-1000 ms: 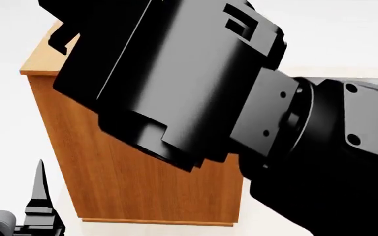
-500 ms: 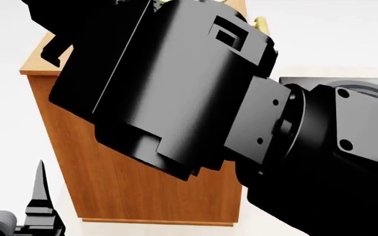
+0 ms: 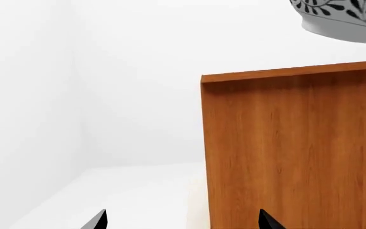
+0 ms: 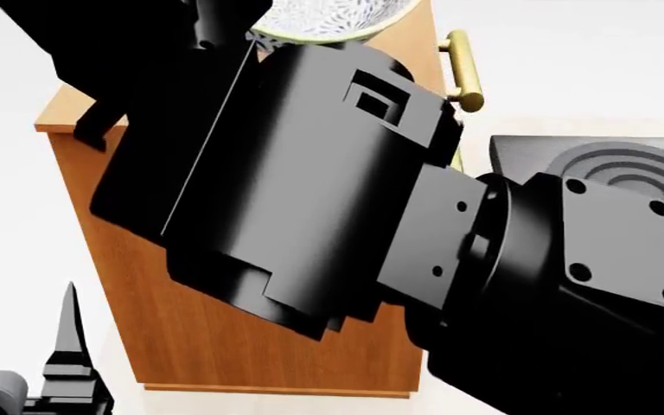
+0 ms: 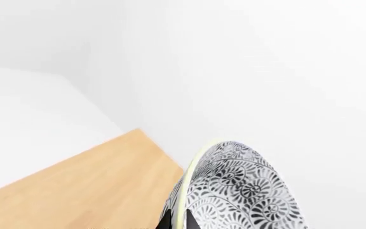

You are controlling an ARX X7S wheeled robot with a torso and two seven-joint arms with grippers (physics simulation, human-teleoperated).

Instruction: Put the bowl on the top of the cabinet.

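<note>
wood-grain cabinet [image 4: 252, 346], glossy bowl [image 5: 240, 191]

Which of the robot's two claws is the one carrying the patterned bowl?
The right gripper: its tips pinch the bowl by its rim above the cabinet. The left gripper is empty, low beside the cabinet.

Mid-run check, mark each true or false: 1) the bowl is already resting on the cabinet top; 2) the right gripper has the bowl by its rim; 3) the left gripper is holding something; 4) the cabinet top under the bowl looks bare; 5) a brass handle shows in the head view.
1) False. In the left wrist view the bowl hangs above the cabinet, with a gap to its top edge.
2) True. The right gripper pinches the rim from below in its own view.
3) False. The left gripper has its fingertips spread with nothing between them.
4) True, for the part of the top the right wrist view shows.
5) True. The brass handle shows beside the right arm.
</note>
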